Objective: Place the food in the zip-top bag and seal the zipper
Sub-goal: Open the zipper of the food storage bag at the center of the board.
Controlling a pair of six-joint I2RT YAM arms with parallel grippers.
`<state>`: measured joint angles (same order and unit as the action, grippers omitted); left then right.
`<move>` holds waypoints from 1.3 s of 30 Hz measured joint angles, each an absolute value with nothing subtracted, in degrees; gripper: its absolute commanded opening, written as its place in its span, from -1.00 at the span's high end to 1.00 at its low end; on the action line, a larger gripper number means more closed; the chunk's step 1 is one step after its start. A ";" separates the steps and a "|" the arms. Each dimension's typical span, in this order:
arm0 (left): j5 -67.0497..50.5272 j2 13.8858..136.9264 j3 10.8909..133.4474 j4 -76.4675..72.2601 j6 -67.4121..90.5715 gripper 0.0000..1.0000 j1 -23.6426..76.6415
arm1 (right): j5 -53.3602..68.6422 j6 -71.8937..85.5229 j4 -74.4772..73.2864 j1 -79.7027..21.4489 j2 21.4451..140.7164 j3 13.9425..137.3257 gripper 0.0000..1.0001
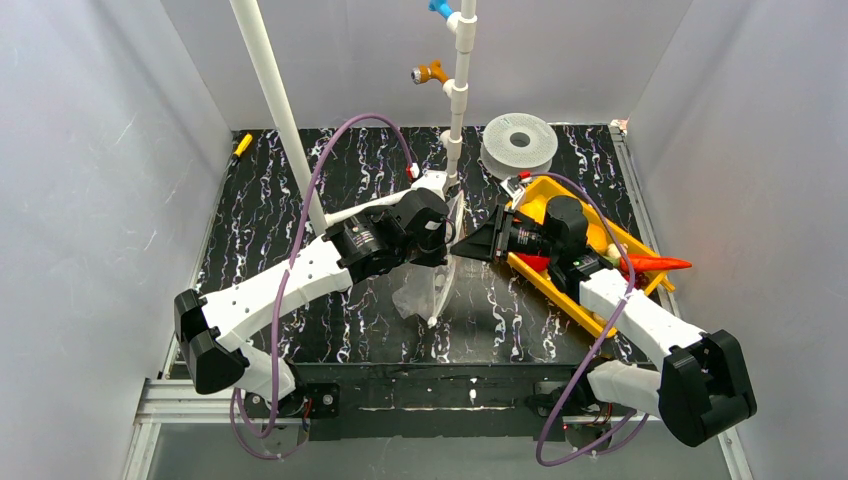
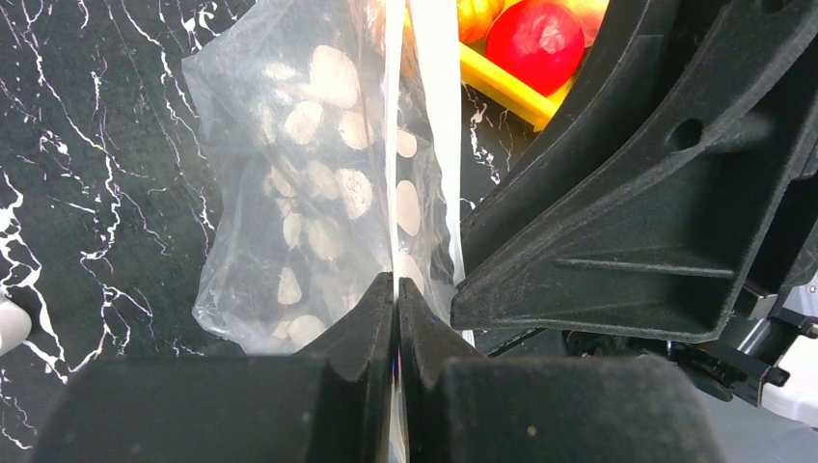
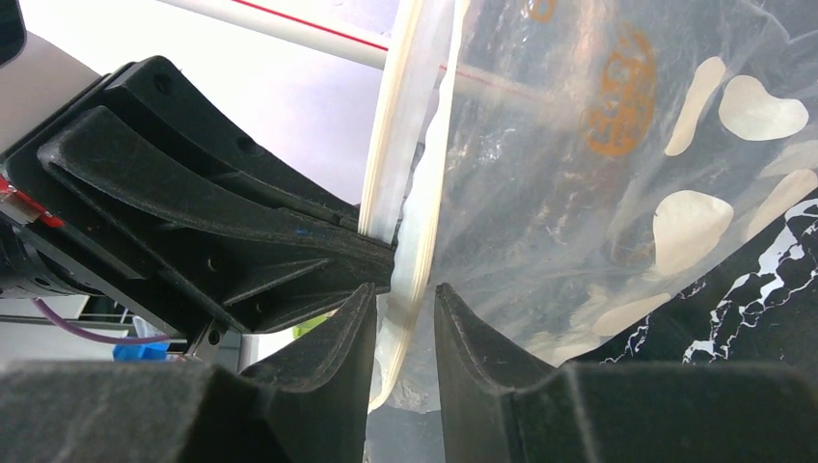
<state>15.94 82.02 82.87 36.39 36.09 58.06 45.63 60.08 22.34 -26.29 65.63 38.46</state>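
Observation:
The clear dotted zip-top bag [image 1: 422, 285] hangs upright over the middle of the table, between my two grippers. My left gripper [image 1: 446, 240] is shut on the bag's whitish zipper strip [image 2: 395, 174]; the bag [image 2: 299, 193] droops below it with no food showing inside. My right gripper [image 1: 470, 243] faces it from the right, with its jaws a little apart around the same strip [image 3: 403, 193], not pinching it. The food lies in the yellow tray [image 1: 610, 240]: an orange-red pepper [image 1: 660, 264], a red tomato [image 2: 535, 34] and an orange piece [image 2: 477, 12].
A slanted white PVC pipe [image 1: 275, 100] and an upright pipe stand [image 1: 460, 90] with orange and blue fittings rise at the back. A white spool [image 1: 519, 143] sits at the back right. A small yellow object [image 1: 242, 144] lies at the back left.

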 measured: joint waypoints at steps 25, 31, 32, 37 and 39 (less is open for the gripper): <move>15.69 82.02 82.85 36.26 35.95 1.00 58.06 | 44.19 57.32 17.05 -27.03 65.71 40.94 0.97; 19.87 82.37 83.90 39.97 34.93 1.00 57.99 | 21.01 45.86 -10.96 -32.87 66.02 53.41 0.97; 21.12 82.44 84.30 41.16 34.69 1.00 57.95 | 14.63 43.99 -15.40 -35.13 66.08 56.14 0.97; 27.16 82.46 85.71 45.65 32.82 1.00 57.91 | -5.39 37.71 -27.39 -41.45 65.73 60.45 0.97; 28.72 82.46 85.84 47.00 31.92 1.00 57.91 | -9.91 35.96 -30.64 -41.78 66.06 60.46 0.97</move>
<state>28.72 82.46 85.84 47.00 31.92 57.91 -9.91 35.96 -30.64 -41.78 66.06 60.46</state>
